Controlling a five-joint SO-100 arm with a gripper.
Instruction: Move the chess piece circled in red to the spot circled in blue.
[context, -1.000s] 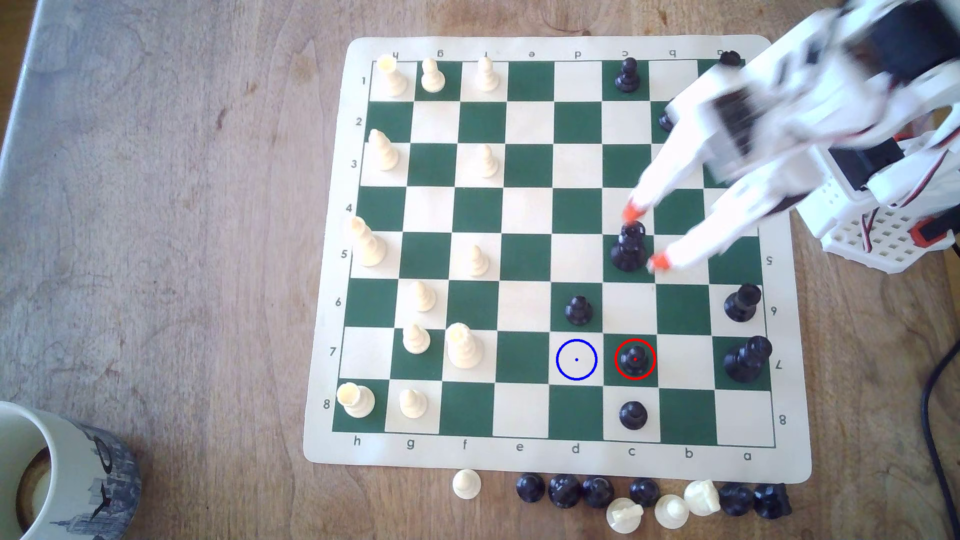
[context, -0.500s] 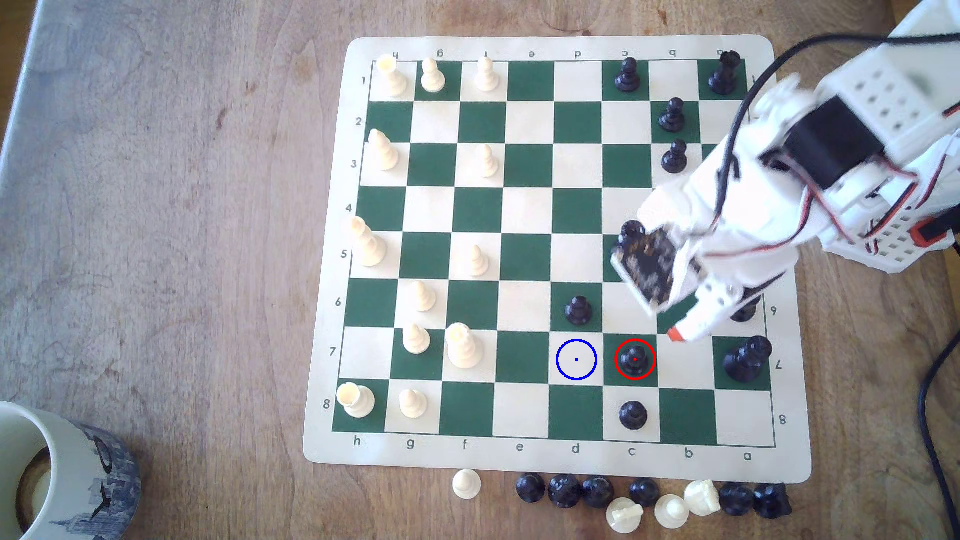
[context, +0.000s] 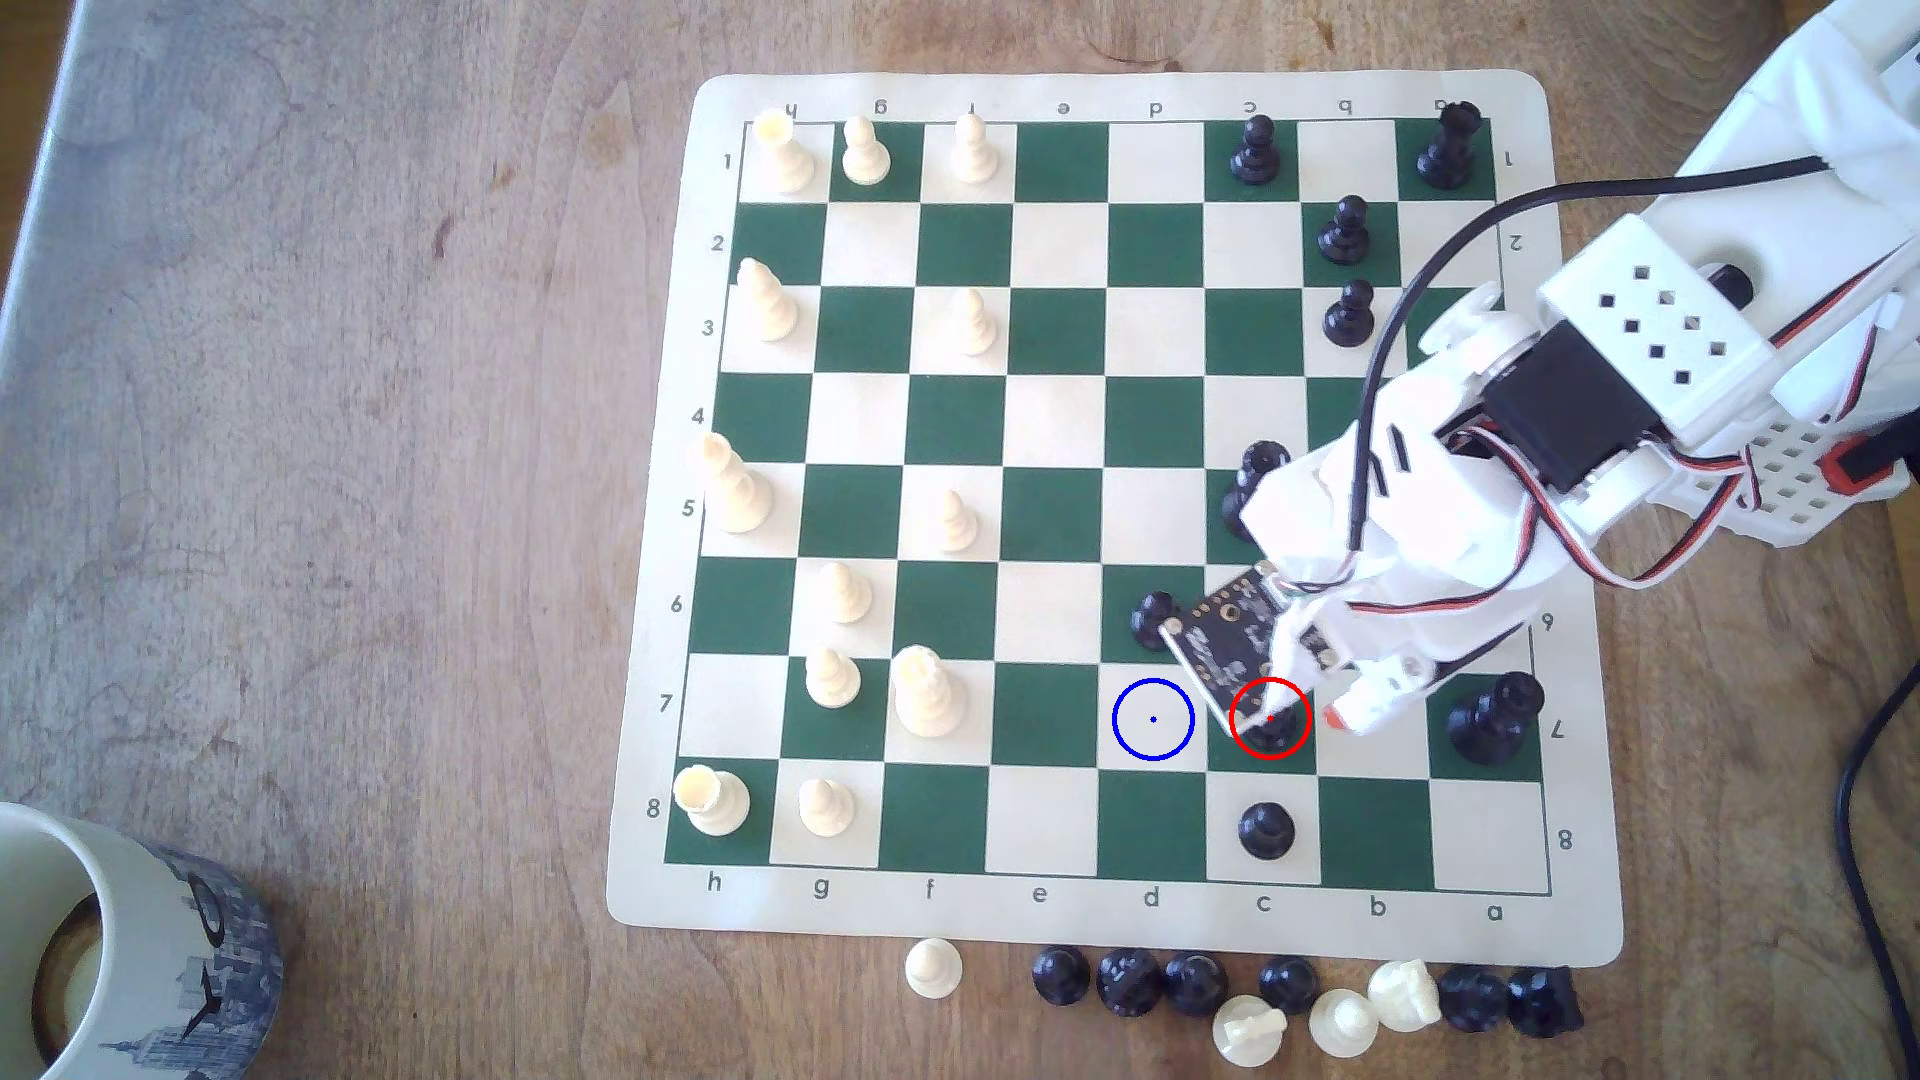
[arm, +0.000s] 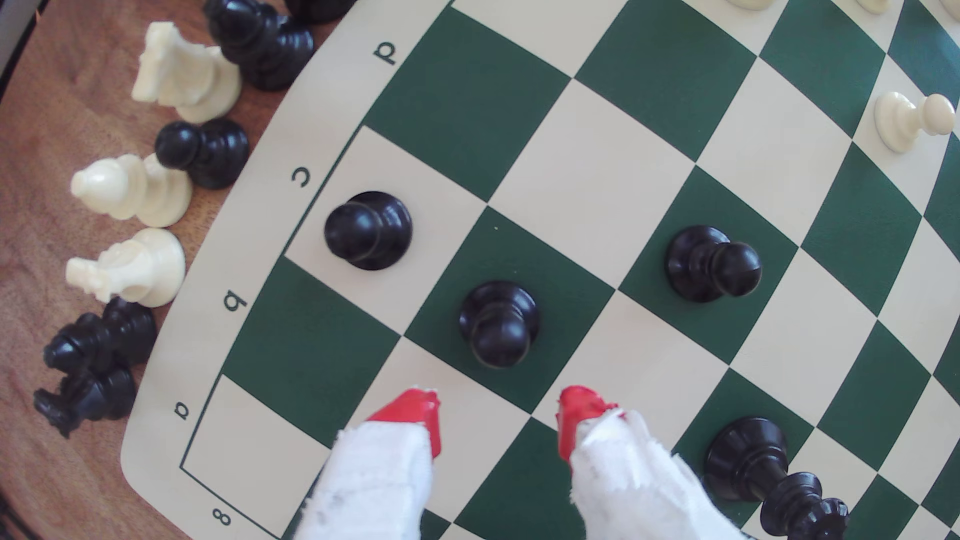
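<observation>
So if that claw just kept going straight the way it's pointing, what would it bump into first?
Most likely the black pawn ringed in red. In the wrist view the open claw has its red fingertips spread just short of it, and the pawn sits in line with the gap. Height is hard to judge, so it might pass over.

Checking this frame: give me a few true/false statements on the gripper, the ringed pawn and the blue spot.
1. The gripper is open. True.
2. The chess piece is held between the fingertips. False: it stands on its green square, ahead of the red tips, untouched.
3. The spot holds no piece. True.
4. The spot lies to the exterior view's right of the chess piece. False: it is the next square to its left.
5. A mug stands on the chessboard. False: it is off the board.
</observation>
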